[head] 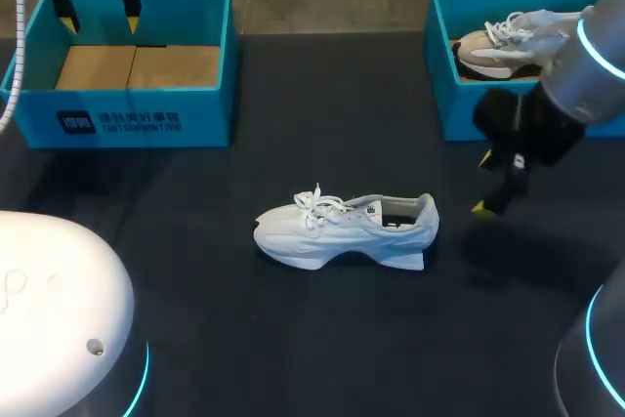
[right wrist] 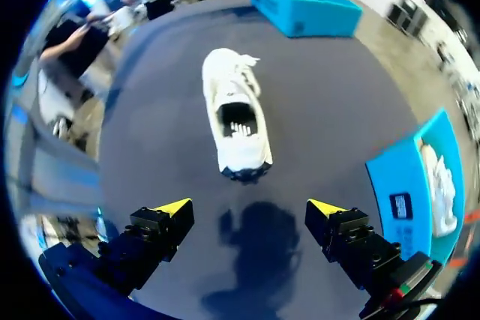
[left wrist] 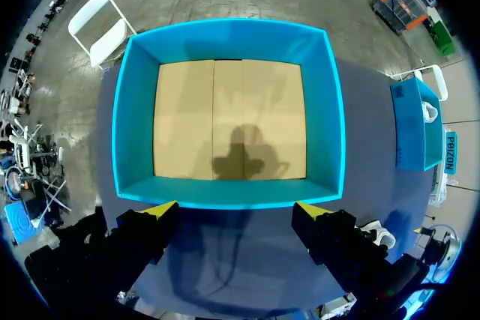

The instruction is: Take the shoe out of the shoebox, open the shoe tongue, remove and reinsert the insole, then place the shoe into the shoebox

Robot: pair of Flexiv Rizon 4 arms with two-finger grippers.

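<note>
Robotics lab; two robot arms point(head: 586, 75) at dark table point(head: 293, 339); teal shoebox point(head: 127, 119) at each far corner

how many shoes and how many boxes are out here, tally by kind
Shoes: 2, a white lace-up sneaker lying outside the boxes and a beige and white sneaker inside a box
Boxes: 2, an empty blue shoebox and a blue shoebox holding the beige sneaker
Total: 4

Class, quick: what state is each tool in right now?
Left tool: open, holding nothing, over the box.
Right tool: open, holding nothing, near the shoe.
</note>
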